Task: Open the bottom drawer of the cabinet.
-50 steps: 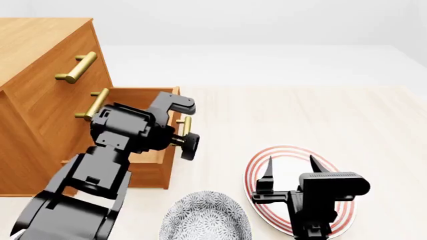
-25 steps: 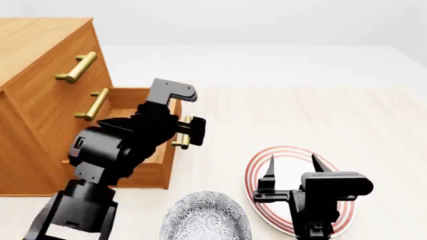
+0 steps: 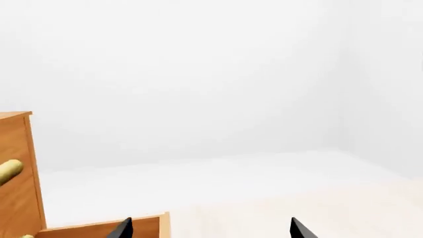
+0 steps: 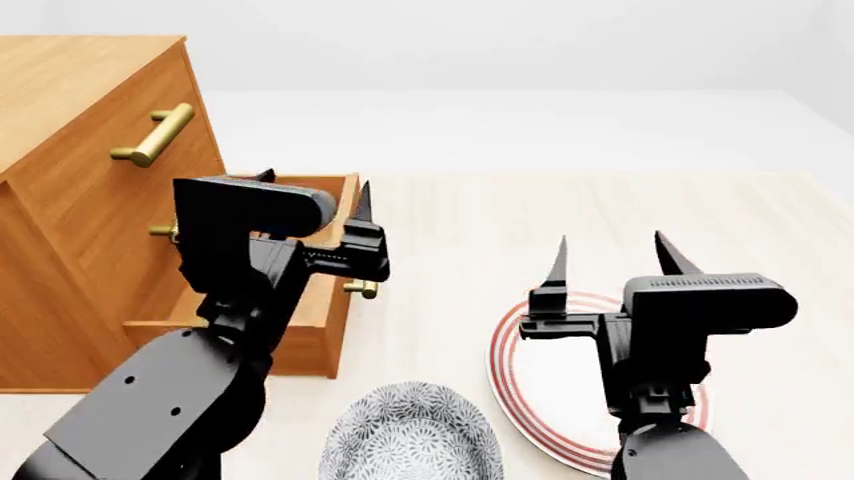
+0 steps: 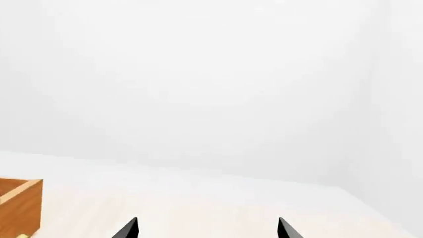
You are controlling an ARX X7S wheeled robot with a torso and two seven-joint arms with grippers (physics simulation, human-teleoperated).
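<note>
The cabinet (image 4: 80, 200) stands at the left in the head view. Its bottom drawer (image 4: 318, 340) is pulled out toward the table's middle, and one end of its gold handle (image 4: 360, 289) shows below my left arm. My left gripper (image 4: 314, 190) is raised above the drawer's front, fingers pointing up, open and empty, apart from the handle. In the left wrist view the left gripper (image 3: 211, 230) frames the drawer's rim (image 3: 142, 224) beside the cabinet (image 3: 17, 173). My right gripper (image 4: 611, 255) hangs open and empty over the plate; the right wrist view shows the right gripper (image 5: 208, 230) with bare fingertips.
A white plate with red rings (image 4: 514, 350) lies under my right arm. A grey patterned bowl (image 4: 414, 435) sits at the near edge between the arms. The two upper drawers are shut, the top handle (image 4: 154, 135) sticking out. A drawer corner (image 5: 20, 206) shows in the right wrist view.
My left gripper has come off the bottom drawer's handle and swung upward, fingers now pointing up. The right gripper has risen a little. The drawer stays pulled out.
</note>
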